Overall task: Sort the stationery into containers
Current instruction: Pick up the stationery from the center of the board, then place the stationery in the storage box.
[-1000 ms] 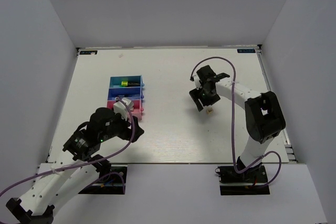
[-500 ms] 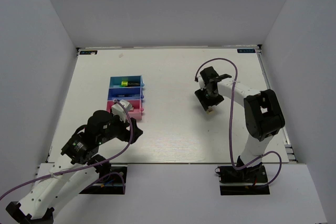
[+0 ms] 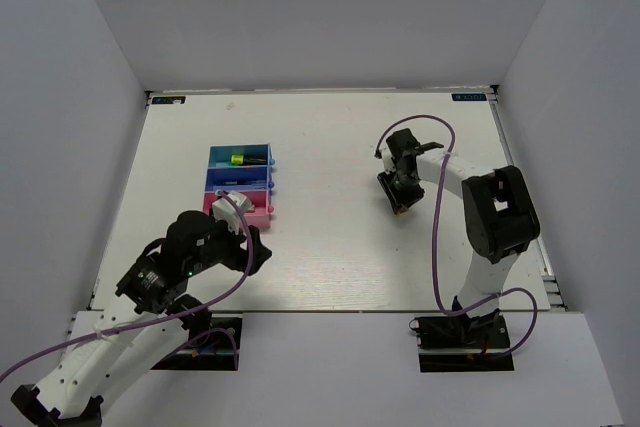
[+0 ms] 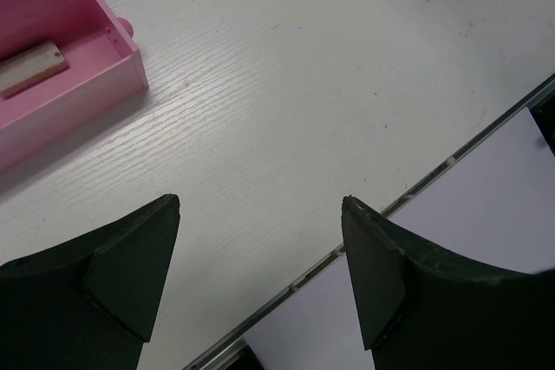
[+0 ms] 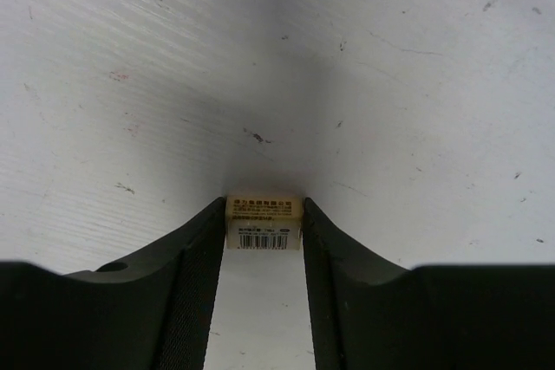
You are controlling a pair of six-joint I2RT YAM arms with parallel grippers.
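Observation:
A small cream piece (image 5: pixel 264 223) with a barcode label lies on the white table, right of centre. My right gripper (image 5: pixel 264 207) (image 3: pixel 401 203) is lowered over it, and both fingers press against its sides. Three containers stand in a row at the left: a light blue tray (image 3: pixel 217 153) holding a highlighter (image 3: pixel 238 158) with a yellow-green end, a dark blue tray (image 3: pixel 216 178), and a pink tray (image 4: pixel 95 93) holding a tan piece (image 4: pixel 31 68). My left gripper (image 4: pixel 260 201) (image 3: pixel 254 250) hangs open and empty over bare table, just in front of the pink tray.
The table's front edge (image 4: pixel 408 190) runs just below my left gripper. White walls close in the table on the left, back and right. The purple cable (image 3: pixel 437 237) loops beside the right arm.
My right gripper has dropped down over the cream piece and its jaws have closed in onto it. The left arm has stayed almost still near the pink tray.

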